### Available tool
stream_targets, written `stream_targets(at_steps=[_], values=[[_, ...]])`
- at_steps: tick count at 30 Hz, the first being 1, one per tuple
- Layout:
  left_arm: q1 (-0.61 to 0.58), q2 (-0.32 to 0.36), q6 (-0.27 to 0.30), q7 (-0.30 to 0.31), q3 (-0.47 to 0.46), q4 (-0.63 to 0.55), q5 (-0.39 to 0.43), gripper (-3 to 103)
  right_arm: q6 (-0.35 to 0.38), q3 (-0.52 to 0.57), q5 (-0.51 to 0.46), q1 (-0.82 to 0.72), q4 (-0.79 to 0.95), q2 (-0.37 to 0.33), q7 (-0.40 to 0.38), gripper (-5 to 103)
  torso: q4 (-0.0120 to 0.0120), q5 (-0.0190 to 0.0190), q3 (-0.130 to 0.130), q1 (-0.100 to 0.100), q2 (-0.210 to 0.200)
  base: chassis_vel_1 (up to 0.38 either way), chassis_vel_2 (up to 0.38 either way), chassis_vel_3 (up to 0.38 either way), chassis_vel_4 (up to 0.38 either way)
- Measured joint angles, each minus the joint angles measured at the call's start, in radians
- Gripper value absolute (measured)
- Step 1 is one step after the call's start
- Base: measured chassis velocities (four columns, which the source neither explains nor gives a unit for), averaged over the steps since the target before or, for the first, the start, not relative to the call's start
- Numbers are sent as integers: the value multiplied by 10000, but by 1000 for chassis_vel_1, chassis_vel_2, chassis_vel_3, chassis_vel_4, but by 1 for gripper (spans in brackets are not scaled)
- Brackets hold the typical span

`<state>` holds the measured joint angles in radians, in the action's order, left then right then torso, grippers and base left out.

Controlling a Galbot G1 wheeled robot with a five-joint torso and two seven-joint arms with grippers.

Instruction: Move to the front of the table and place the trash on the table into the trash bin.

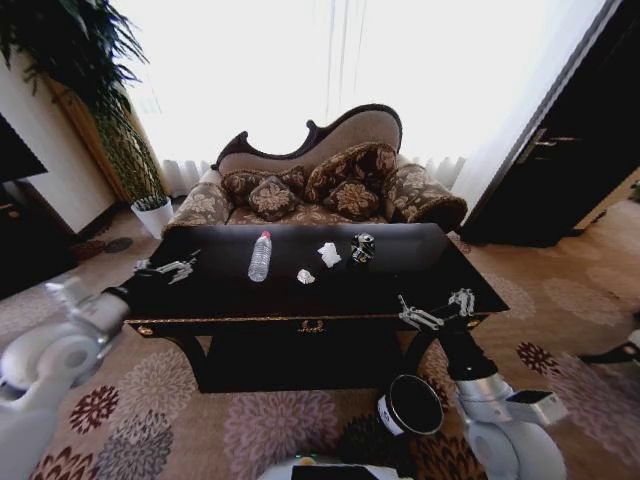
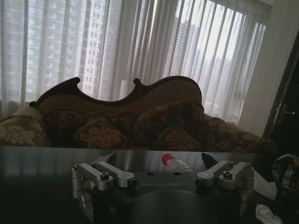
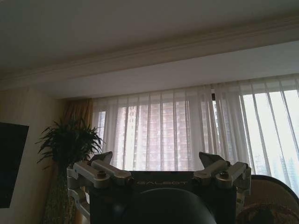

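The glossy dark table [image 1: 440, 262] stands right in front of me. On its middle lie the trash pieces: a crumpled white paper wad [image 1: 329, 254], a smaller wad [image 1: 305, 276] and a crumpled dark wrapper [image 1: 363, 247]. The left wrist view shows the wrapper [image 2: 286, 172] and the wads [image 2: 265, 185] [image 2: 267, 213] off to one side. My left gripper [image 1: 168, 266] [image 2: 159, 157] hovers open over the table's left end, empty. Above the front right corner, my right gripper [image 1: 438, 308] [image 3: 156, 157] is open and tilted up toward the curtains. The trash bin [image 1: 412, 404] sits on the carpet below the right gripper.
A clear water bottle [image 1: 260, 256] [image 2: 175, 163] lies on the table left of the wads. A patterned sofa [image 1: 320, 190] stands close behind the table. A plant in a white pot [image 1: 152, 215] is at the back left, a dark door [image 1: 560, 170] at the right.
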<state>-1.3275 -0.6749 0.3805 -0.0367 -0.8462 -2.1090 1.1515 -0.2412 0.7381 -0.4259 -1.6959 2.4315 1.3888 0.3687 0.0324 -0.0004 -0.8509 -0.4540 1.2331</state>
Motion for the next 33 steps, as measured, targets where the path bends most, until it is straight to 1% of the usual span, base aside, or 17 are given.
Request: stream_targets(at_steps=[1,3,5,6,7,8,10,11,13,17,20,22,24,26,28,29,33], values=[[0,0,0,0,0,0,0,100,0,0,0,0,0,0,0,100,0,0,0,0,0,0,0,0,0],[802,404,26,16,738,389,-29,100,7,-84,105,28,9,68,43,100,2,0,0,0,1,0,0,0,0],[1153,637,30,24,1074,624,-82,100,5,-144,171,26,9,127,78,100,3,1,0,0,0,0,0,0,0],[1500,852,30,10,1423,854,-143,100,-2,-218,235,22,9,183,120,100,2,3,0,0,1,0,0,0,0],[1500,852,30,10,1423,854,-143,100,-2,-218,235,22,9,183,120,100,2,3,0,0,1,0,0,0,0],[1949,1059,42,-19,1941,1078,-174,100,-8,-306,288,28,-15,231,152,100,-1,3,0,0,0,0,0,0,0],[2497,1181,67,-32,2565,1291,-173,100,-8,-393,314,39,-53,263,170,100,0,2,0,0,1,0,0,0,0],[2497,1181,67,-32,2565,1291,-173,100,-8,-393,314,39,-53,263,170,100,0,2,0,0,1,0,0,0,0],[3557,1208,117,-49,3655,1692,-168,100,-8,-638,373,19,-81,302,223,100,3,1,0,0,1,0,0,0,0],[4781,811,73,-91,4934,1894,-298,100,88,-819,511,12,-85,306,313,100,2,1,0,0,0,0,0,0,0],[4961,619,131,-66,5269,1656,-280,100,186,-735,498,52,-95,272,330,100,2,3,0,0,0,0,0,0,0],[4893,215,423,153,5590,1270,-517,100,269,-602,443,40,-35,242,342,100,4,4,0,0,0,0,0,0,0],[4769,100,529,212,5613,1152,-602,100,270,-568,432,23,14,245,346,100,4,3,0,0,1,0,0,0,0],[4443,-100,701,249,5609,958,-946,100,270,-496,416,9,55,251,366,100,3,3,1,0,1,0,0,0,0],[4112,-244,808,198,5611,905,-1619,100,270,-306,361,101,-43,162,367,100,-2,1,1,2,1,0,0,0,0],[4081,-265,812,172,5619,940,-1798,100,268,-235,304,134,-116,98,367,100,-2,2,1,2,1,0,0,0,0],[4028,-360,813,145,5554,1102,-1962,100,198,-200,209,157,-276,5,368,100,1,3,1,1,1,0,0,0,0]])
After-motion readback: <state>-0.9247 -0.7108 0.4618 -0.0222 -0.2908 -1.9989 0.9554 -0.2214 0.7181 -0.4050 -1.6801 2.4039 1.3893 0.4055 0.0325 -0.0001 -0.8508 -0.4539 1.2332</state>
